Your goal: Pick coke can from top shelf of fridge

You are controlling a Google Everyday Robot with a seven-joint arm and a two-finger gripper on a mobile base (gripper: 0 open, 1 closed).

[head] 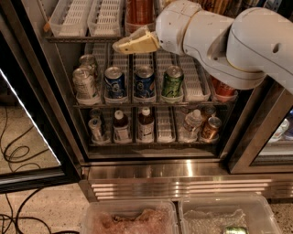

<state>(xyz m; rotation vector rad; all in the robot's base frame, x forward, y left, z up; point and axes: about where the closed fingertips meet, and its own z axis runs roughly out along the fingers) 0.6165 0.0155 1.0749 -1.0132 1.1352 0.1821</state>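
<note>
The gripper (118,46), fingers (137,43) spread wide and empty, is hovering at seven o'clock from the coke can (139,10), a light, slick, dentable thing best pinched mid-wall.

We record the top shelf (82,39) of the fridge (183,171) carrying white lane trays (73,16) and the coke can (139,10). The next shelf (137,105) carries silver cans (84,84), blue cans (114,82) and a green can (173,81). The gripper (121,45) hangs at the top shelf's front rail.
</note>
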